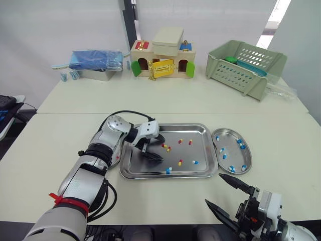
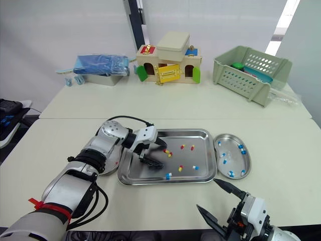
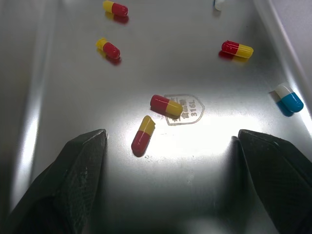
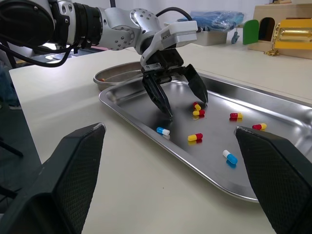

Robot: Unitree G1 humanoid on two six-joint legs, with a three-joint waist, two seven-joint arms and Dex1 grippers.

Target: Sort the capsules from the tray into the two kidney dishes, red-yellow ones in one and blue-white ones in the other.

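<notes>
Far along the cream table [image 1: 50,150]: blue-bagged steel box [image 1: 95,64], toy house [image 1: 161,60], green basket [image 1: 246,68]. Nearer, left gripper [image 1: 150,153] spread wide over the tray's [image 1: 165,175] left half, red-yellow capsules [image 3: 165,105] beneath; blue-white capsules [image 1: 241,144] in the kidney dish [image 1: 231,145] just right; right gripper [image 1: 214,189] gaping by the near edge.

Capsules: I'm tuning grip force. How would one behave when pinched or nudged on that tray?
Probably rolls: the capsules are smooth, rounded cylinders on a glossy steel tray. Likely very light and slippery, so one could squirt out of the broad left pincer.
</notes>
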